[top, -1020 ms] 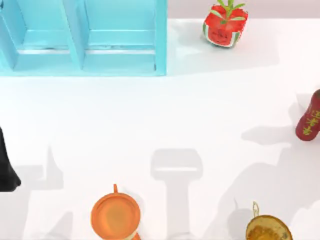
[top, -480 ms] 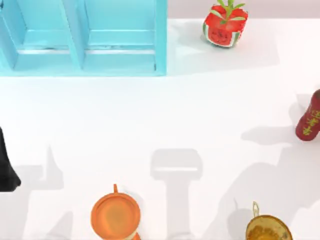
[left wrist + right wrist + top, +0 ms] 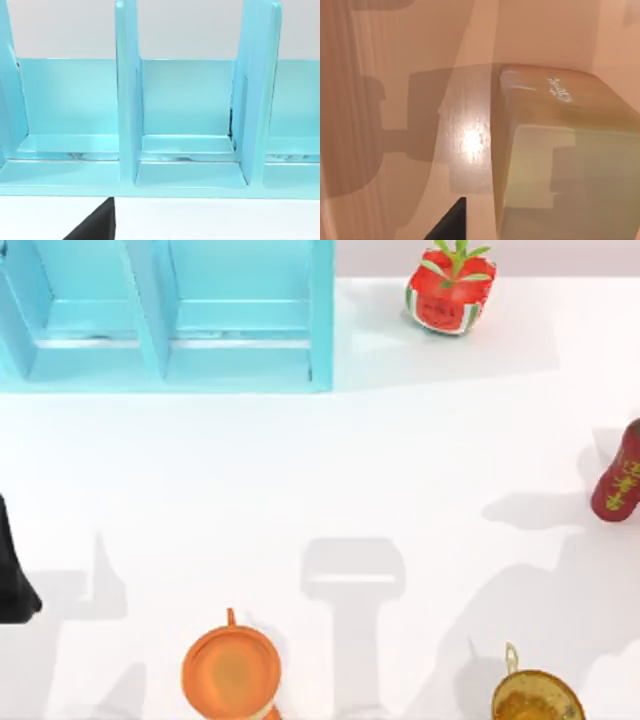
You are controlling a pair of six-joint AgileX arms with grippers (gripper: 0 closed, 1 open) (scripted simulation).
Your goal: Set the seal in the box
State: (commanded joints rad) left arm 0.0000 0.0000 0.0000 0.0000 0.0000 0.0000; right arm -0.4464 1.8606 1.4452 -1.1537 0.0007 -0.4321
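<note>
The seal (image 3: 555,150) is a tan-brown block with faint whitish markings on its top face. It fills much of the right wrist view and rests on a glossy brownish surface. A dark edge of my right gripper (image 3: 451,220) shows just beside it. The box (image 3: 322,320) is light blue, split by upright dividers, and stands at the table's back left. The left wrist view faces its open compartments (image 3: 185,150), with a dark part of my left gripper (image 3: 95,225) low in front. My left arm (image 3: 14,575) sits at the table's left edge.
A watermelon-patterned pot (image 3: 450,295) with a green plant stands at the back, right of the box. A red bottle (image 3: 620,475) with yellow characters lies at the right edge. An orange cup (image 3: 230,672) and a golden cup (image 3: 535,698) stand along the front edge.
Nothing on the table has moved. Only the shadow at the front right has shifted slightly.
</note>
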